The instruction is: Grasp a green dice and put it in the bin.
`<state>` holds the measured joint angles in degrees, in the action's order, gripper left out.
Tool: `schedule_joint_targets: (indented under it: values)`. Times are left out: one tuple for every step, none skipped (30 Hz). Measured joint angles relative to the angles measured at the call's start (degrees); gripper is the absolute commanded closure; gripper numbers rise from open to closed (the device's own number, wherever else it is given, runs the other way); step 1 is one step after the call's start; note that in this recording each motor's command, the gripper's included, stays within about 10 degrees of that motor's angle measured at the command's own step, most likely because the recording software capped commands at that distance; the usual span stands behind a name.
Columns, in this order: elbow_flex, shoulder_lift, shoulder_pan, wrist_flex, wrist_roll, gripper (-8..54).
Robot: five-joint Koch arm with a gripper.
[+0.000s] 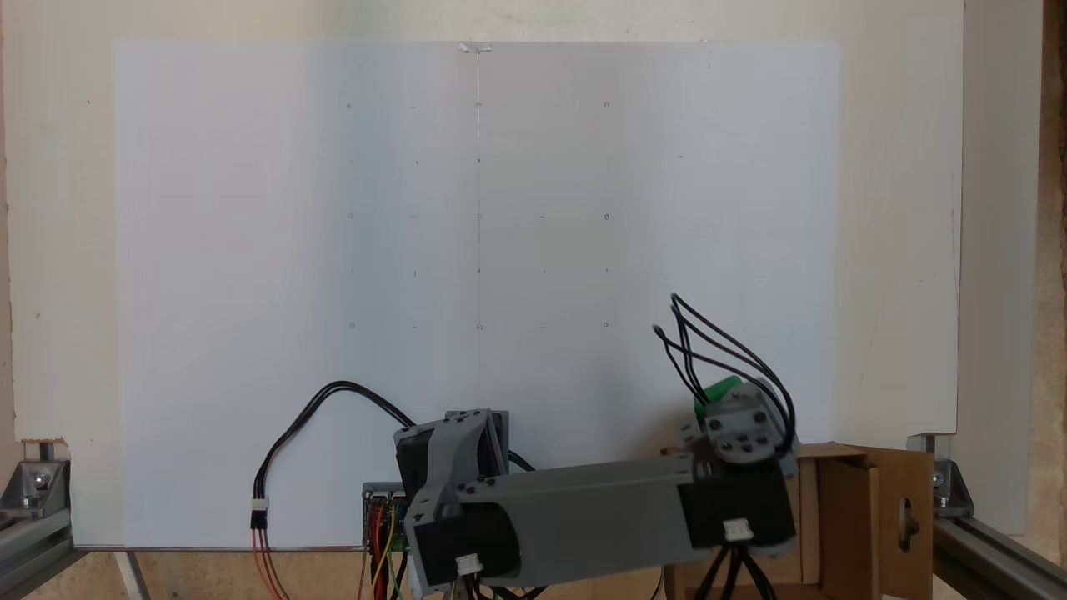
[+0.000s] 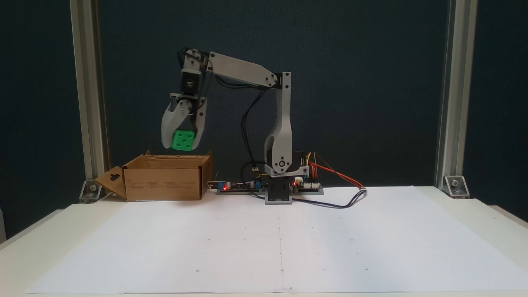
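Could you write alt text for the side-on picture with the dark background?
A grey robot arm holds a green dice in its claw just in front of an open cardboard box. The arm's base stands on a white table beside the box.

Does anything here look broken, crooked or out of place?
Nothing stands out. The gripper holds the green dice in front of the open cardboard box, whose flap simply folds outward.
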<state>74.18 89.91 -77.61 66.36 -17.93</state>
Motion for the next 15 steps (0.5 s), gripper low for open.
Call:
schedule_joint_targets:
  values:
    - [0.09, -1.93, -5.1, -1.85, -2.29, 33.3]
    - [0.09, -2.2, -5.89, -2.2, -2.64, 33.3]
    - [0.0, -2.99, -7.91, -2.99, -3.52, 33.3]
    - [-0.7, -4.13, -10.2, -3.6, -4.39, 33.3]
    - [-1.49, -6.86, -14.59, -5.27, -5.89, 33.3]
    - [-1.49, -7.21, -15.21, -5.62, -6.24, 33.3]
    - [-1.58, -8.17, -16.35, -6.24, -6.86, 33.3]
    - [-1.58, -9.4, -17.75, -7.12, -7.47, 33.3]
    - [-1.49, -10.81, -19.42, -8.44, -8.26, 33.3]
    - [-1.49, -11.69, -20.83, -9.84, -8.96, 33.3]
    - [-1.49, -12.39, -21.88, -11.16, -9.58, 33.3]
    - [-1.58, -13.27, -22.94, -12.39, -10.2, 33.3]
    - [-1.58, -14.15, -23.91, -13.54, -10.81, 33.3]
    - [-1.49, -15.03, -24.79, -14.24, -11.43, 33.3]
    - [-1.58, -16.08, -25.93, -14.77, -12.48, 33.3]
